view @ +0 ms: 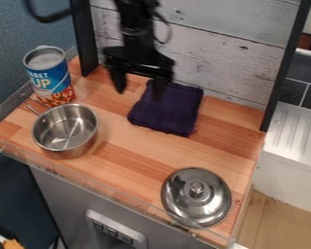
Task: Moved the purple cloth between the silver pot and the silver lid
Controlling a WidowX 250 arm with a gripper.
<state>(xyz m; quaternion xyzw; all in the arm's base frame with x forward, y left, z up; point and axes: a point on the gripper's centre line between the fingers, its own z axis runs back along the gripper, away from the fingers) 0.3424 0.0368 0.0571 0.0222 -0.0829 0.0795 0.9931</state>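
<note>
My gripper (pixel 140 90) hangs at the top centre, near the back wall, with its two fingers spread apart. One finger is over the bare wood and the other overlaps the upper left corner of the purple cloth (pixel 168 111); whether it touches the cloth I cannot tell. The cloth lies flat and folded toward the back of the wooden top. At the left stands the silver pot (pixel 66 130), uncovered and empty, its handle toward the can. The silver lid (pixel 197 197) rests knob up near the front right corner.
A soup can (pixel 49 77) stands behind the pot at the left edge. A white plank wall (pixel 216 53) with black posts bounds the back of the wooden top (pixel 129 153). A low clear rim (pixel 99 184) runs along the front. A white sink unit (pixel 294 146) is at the right.
</note>
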